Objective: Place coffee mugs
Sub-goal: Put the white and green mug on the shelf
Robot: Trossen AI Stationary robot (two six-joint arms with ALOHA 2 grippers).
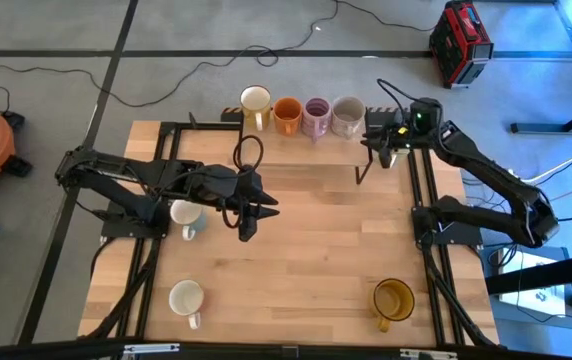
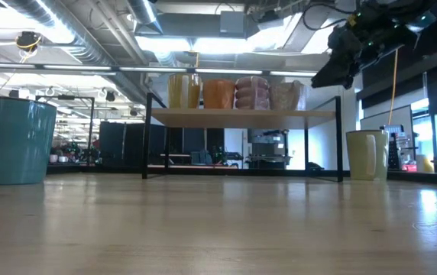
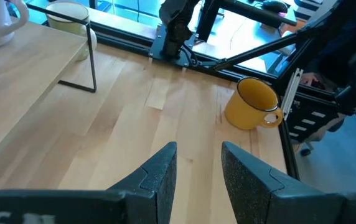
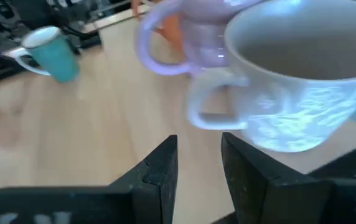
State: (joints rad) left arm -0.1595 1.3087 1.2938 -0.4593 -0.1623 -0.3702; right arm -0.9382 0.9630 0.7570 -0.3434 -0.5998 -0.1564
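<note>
Four coffee mugs point(image 1: 303, 116) line the shelf point(image 1: 286, 148) at twelve o'clock from above, right gripper point(image 1: 364, 172) beside them; the wrist views show left gripper point(image 3: 196, 171) and right fingers point(image 4: 156, 177) parted, empty.

Four coffee mugs stand upright in a row on the raised shelf at the table's far edge: a cream mug point(image 1: 255, 101), an orange mug point(image 1: 287, 114), a lilac mug point(image 1: 316, 115) and a grey-white mug point(image 1: 347, 114). Lower down on the table stand a teal mug point(image 1: 185, 215) with a white inside, a white mug point(image 1: 186, 299) near the front left and an amber-yellow mug point(image 1: 393, 300) near the front right. A pale cream mug point(image 2: 364, 155) stands beside the shelf's right end.
</note>
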